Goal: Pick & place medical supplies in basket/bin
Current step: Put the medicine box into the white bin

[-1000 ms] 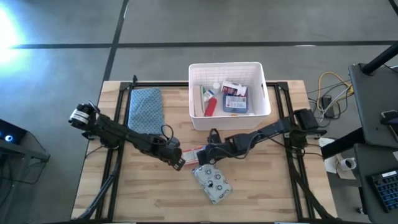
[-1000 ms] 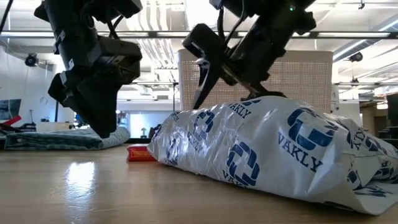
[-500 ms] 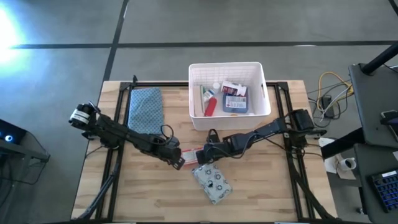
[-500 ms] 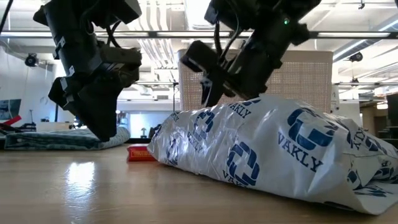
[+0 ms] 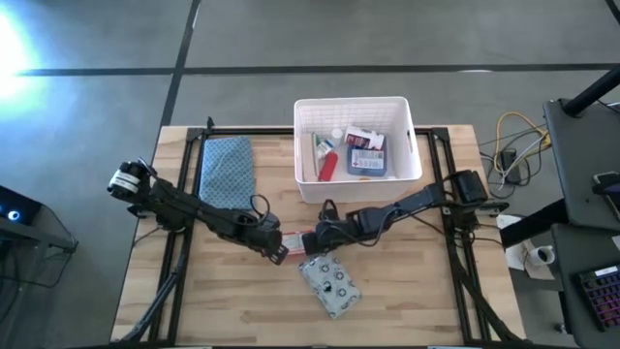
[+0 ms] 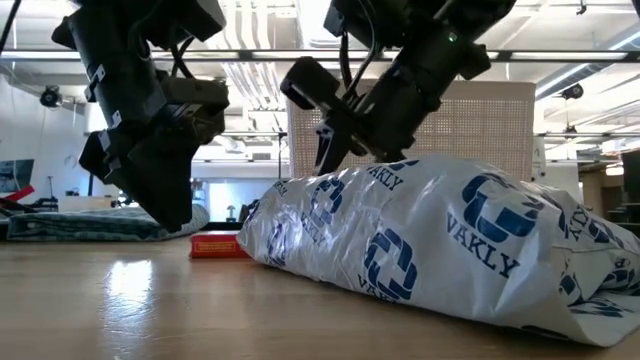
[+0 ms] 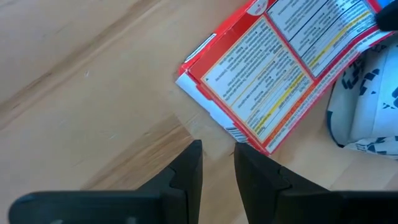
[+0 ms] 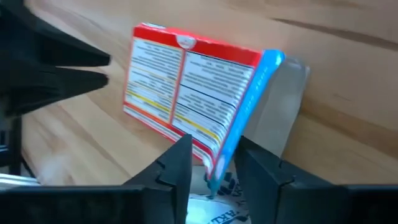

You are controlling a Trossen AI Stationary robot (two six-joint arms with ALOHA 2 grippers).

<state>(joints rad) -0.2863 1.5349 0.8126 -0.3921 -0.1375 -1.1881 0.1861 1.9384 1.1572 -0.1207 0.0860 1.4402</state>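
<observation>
A red-white packet [image 5: 295, 238] lies on the wooden table between my two grippers, beside a silvery dotted pouch [image 5: 330, 284]. My right gripper [image 5: 312, 238] comes in from the table's right and is closing on the packet's right end. My left gripper [image 5: 282, 252] is shut, and its tips [image 7: 217, 155] stand right at the packet's left corner [image 7: 233, 132]. Behind them stands the white basket [image 5: 355, 190], holding a blue-white flat box [image 5: 366, 153], a red-and-white tube [image 5: 326, 166] and other small supplies. My left gripper has its shut fingertips against or just short of the packet's barcode corner; whether they touch it cannot be told. My right gripper is closing on the packet's blue-trimmed edge [image 8: 219, 163] near a corner with its two fingers. They slant down from the table's right. That edge is tipped up, and the far edge [image 8: 140, 115] is down on the table.
A blue-grey patterned folded cloth [image 5: 226, 170] lies at the far left of the table. The pouch [image 6: 440, 240] bulks large right next to the packet [image 6: 215, 246] on its near side. Black frame rails run along the table's left and right sides.
My right gripper's fingers are closing on the red-white packet's end. The packet has slid a little toward the table's left, up to my left gripper's tips. The pouch has stayed where it was.
</observation>
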